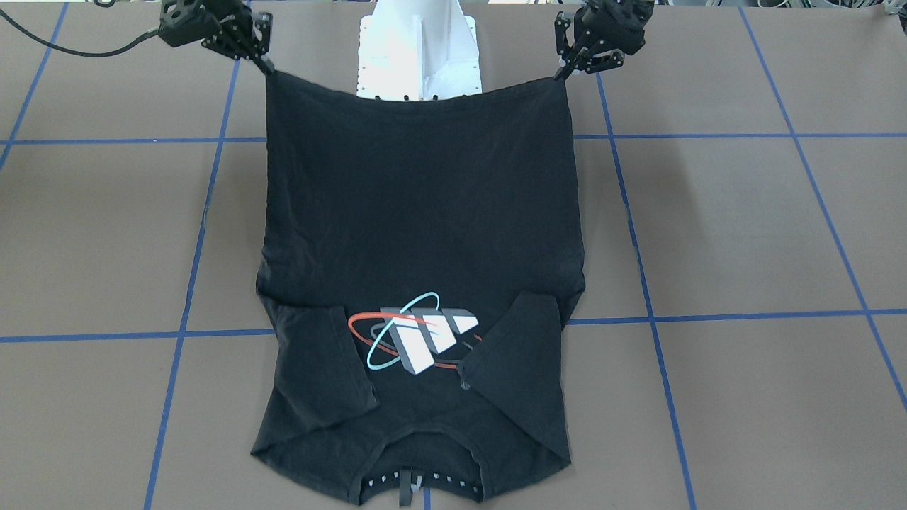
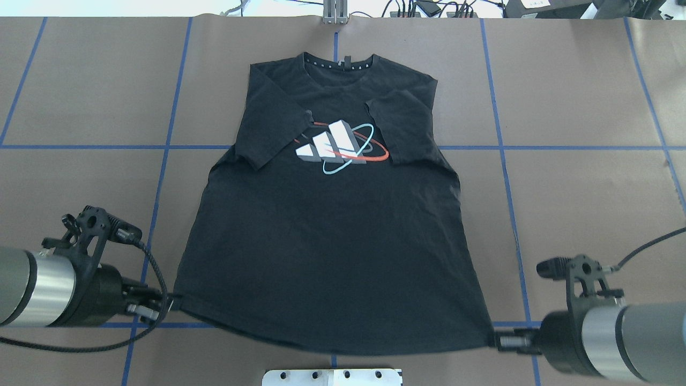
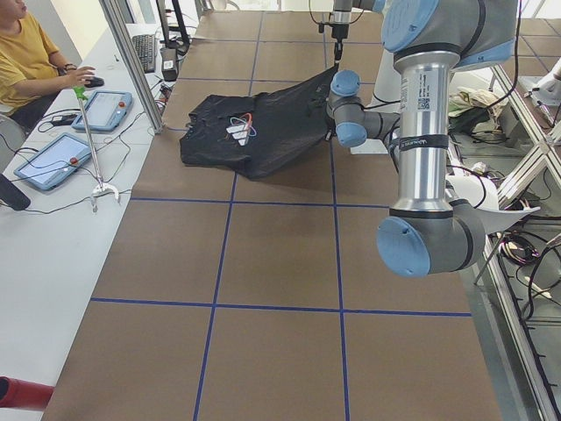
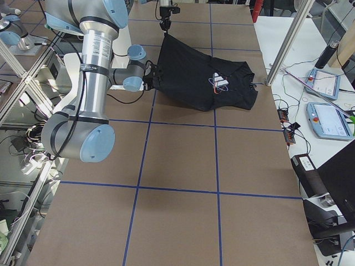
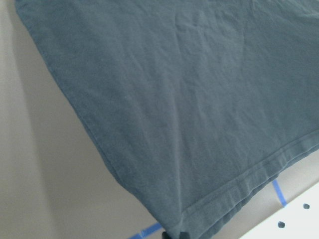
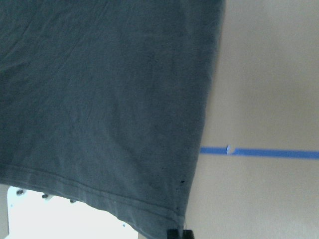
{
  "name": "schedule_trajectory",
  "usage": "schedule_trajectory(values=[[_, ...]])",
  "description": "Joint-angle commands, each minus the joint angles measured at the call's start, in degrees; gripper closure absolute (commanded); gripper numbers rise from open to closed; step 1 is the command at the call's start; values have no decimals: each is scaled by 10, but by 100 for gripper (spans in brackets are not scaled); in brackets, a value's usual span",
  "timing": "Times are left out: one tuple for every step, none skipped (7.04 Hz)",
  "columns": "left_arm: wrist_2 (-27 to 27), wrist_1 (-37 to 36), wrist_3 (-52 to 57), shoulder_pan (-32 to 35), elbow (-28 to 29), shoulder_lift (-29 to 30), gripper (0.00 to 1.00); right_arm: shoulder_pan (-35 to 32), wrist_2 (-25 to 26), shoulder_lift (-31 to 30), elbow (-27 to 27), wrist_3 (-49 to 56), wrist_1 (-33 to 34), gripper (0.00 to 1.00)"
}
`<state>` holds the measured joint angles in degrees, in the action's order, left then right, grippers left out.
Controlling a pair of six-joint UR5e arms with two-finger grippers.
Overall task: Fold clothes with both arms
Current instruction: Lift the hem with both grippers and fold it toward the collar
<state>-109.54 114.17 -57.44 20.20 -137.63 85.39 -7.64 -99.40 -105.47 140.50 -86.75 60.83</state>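
Both corners pinched, rest stretches straight ahead

Left end effector [image 2: 167,306] and right end effector [image 2: 497,341] are each closed on a bottom corner of the shirt [image 2: 332,241], holding the hem [image 2: 332,351] raised near the robot-side edge of the desk [image 2: 589,203]. The rest slopes down and lies flat, print [image 2: 335,146] up, sleeves [image 2: 268,128] tucked in, long axis running toward the far edge. Both sit equally close, so I'd guess the fold goes forward, hem over to the collar [image 2: 337,60]

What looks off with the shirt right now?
Nothing damaged. Left gripper and right gripper each pinch a hem corner of the T-shirt. The folded-in sleeves are uneven: left sleeve lies more slanted than right sleeve.
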Motion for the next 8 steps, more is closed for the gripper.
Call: schedule_trajectory(values=[[-9,-1,-9,-94,-97,-55,100,86,-11,-35,71,4,0,100],[-3,-1,-39,-99,-104,-58,100,83,-4,-39,74,4,2,100],[3,-3,-43,-91,-90,-44,100,46,10,-38,67,4,16,100],[12,-3,-43,-59,-62,-24,100,-5,26,-35,58,4,34,100],[23,-3,-41,-6,-1,24,100,-73,26,-32,32,4,35,100],[59,-3,-36,48,67,85,100,-130,26,-15,-2,4,34,100],[94,-2,-36,77,122,120,100,-178,27,36,-58,4,34,100],[121,-2,-36,108,140,139,100,-219,29,84,-106,4,34,100]])
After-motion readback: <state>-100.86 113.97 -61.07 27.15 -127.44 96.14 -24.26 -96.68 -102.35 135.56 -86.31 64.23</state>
